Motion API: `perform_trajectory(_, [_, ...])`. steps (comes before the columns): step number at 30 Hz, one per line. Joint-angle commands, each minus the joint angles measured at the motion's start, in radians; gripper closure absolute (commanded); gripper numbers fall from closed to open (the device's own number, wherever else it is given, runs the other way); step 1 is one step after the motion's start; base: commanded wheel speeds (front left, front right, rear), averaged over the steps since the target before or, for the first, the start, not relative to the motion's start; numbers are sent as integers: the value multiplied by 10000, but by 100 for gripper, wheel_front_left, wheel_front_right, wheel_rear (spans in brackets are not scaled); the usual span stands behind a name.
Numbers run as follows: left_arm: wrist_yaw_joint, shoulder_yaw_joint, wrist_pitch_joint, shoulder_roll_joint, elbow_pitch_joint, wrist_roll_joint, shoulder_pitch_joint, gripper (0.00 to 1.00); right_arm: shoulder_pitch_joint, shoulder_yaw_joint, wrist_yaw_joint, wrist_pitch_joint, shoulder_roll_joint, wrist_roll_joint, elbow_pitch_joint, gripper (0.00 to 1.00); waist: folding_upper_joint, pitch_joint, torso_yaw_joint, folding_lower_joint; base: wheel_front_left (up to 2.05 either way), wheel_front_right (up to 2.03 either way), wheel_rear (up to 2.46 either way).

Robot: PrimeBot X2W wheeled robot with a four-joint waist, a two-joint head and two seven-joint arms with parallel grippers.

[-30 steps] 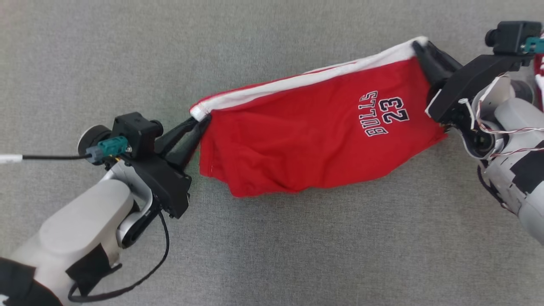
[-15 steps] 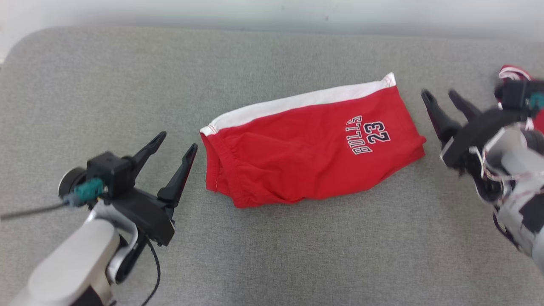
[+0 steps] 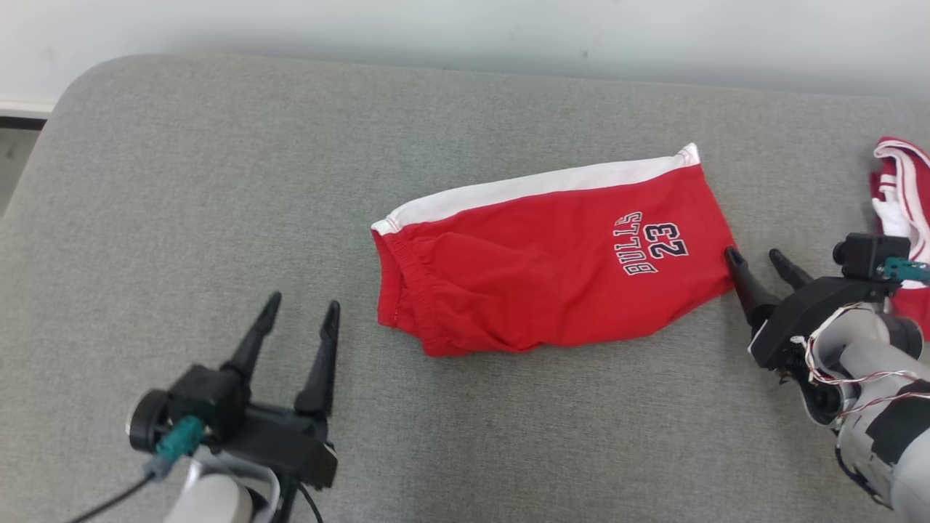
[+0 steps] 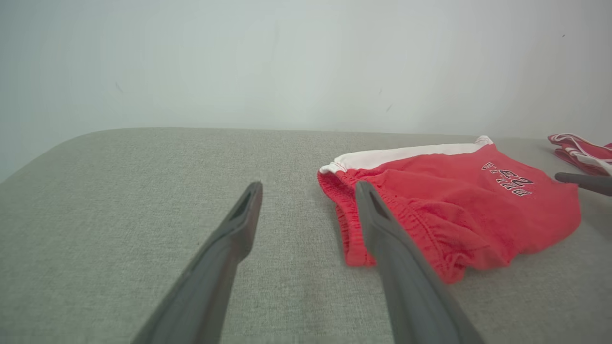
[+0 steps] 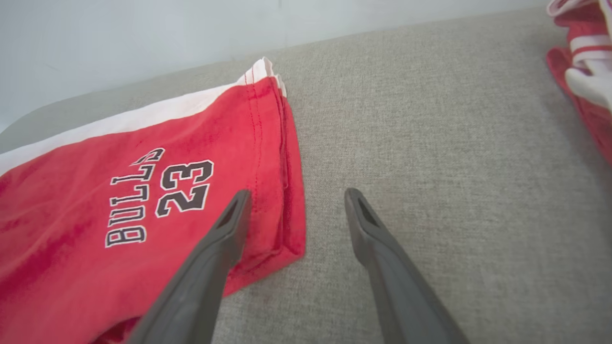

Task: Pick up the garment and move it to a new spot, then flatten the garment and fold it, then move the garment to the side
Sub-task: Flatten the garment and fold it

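Shorts (image 3: 552, 254), one pair, red with a white band, lie folded on the counter (image 3: 182, 181), right of its middle. They look light, soft and limp; I judge they will sag unless taken at both ends, waistband and leg hem. One other red garment (image 3: 897, 181) sits at the right edge. Both pincers are spread and empty: left pincer (image 3: 304, 301) near the waistband, right pincer (image 3: 753, 253) just beside the hem.

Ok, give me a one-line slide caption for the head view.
Red Bulls shorts lie on the grey surface between the open left gripper and open right gripper, neither gripping them.
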Motion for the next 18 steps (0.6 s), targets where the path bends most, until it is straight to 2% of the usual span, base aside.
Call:
perform_trajectory(1, [-213, 379, -12, -347, -57, 374, 380, 0, 84, -11, -20, -76, 166, 98, 182, 0, 1, 32, 99, 2, 0, 0, 0])
perform_trajectory(11, [-994, 1718, -13, -1299, 153, 1472, 903, 0, 8, 162, -20, 234, 635, 155, 953, 0, 1, -10, 335, 2, 0, 0, 0])
perform_trajectory(12, [-1028, 1829, -13, -1384, 171, 1528, 929, 0, 31, 215, -20, 340, 698, 173, 1002, 4, 1, -18, 348, 2, 0, 0, 0])
perform_trajectory(13, [-1091, 1942, -13, -1461, 194, 1610, 958, 0, 53, 287, -20, 458, 749, 160, 1031, 53, 1, -25, 358, 2, 0, 0, 0])
perform_trajectory(14, [-1141, 2034, -13, -1538, 216, 1707, 984, 0, 57, 335, -20, 525, 783, 156, 1041, 71, 1, -30, 365, 2, 0, 0, 0])
perform_trajectory(15, [-1186, 2115, -13, -1615, 240, 1789, 1013, 0, 49, 351, -20, 543, 808, 168, 1036, 100, 1, -43, 373, 2, 0, 0, 0])
perform_trajectory(18, [-1305, 2318, -13, -1820, 353, 2022, 1111, 0, 73, 379, -20, 497, 838, 227, 1027, 100, 1, -166, 357, 2, 0, 0, 0])
